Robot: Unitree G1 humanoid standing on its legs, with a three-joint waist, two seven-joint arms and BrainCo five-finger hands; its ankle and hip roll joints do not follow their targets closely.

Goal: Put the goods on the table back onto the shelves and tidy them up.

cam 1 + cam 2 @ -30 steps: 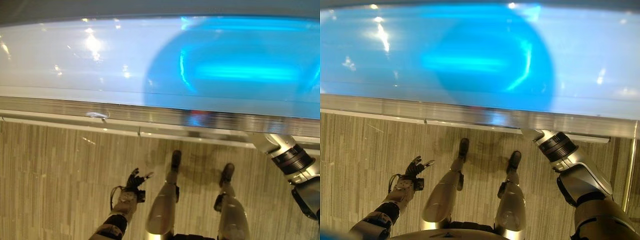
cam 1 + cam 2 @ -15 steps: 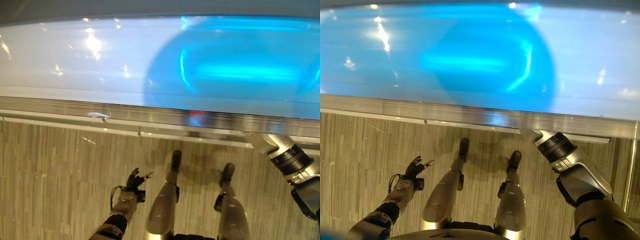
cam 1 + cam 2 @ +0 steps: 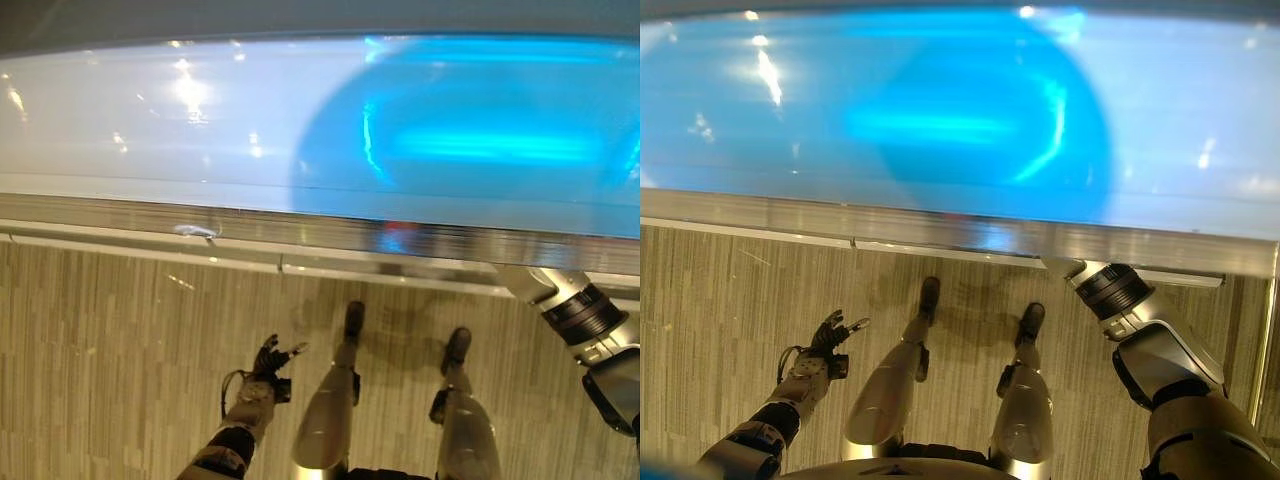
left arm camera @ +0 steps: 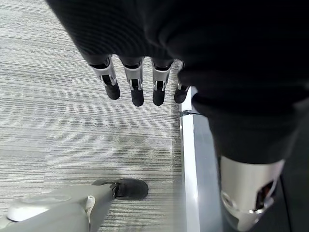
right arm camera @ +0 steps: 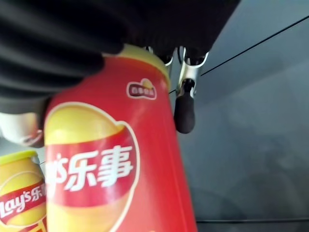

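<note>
A tall red crisp can (image 5: 113, 164) with a yellow rim sits right against my right hand (image 5: 72, 29) in the right wrist view, and one dark-tipped finger (image 5: 185, 113) curls past its side. A yellow crisp can (image 5: 19, 193) stands close beside it, in front of a grey shelf wall. In the eye views my right forearm (image 3: 578, 312) runs in under the glossy shelf board (image 3: 200, 130), which hides the hand and the can. My left hand (image 3: 271, 358) hangs low beside the leg above the floor, its fingers (image 4: 136, 89) straight and holding nothing.
The shelf board's metal front edge (image 3: 300, 232) crosses both eye views, with a white rail (image 4: 195, 169) low along the floor under it. Striped grey-beige carpet (image 3: 100, 360) lies in front of the shelf.
</note>
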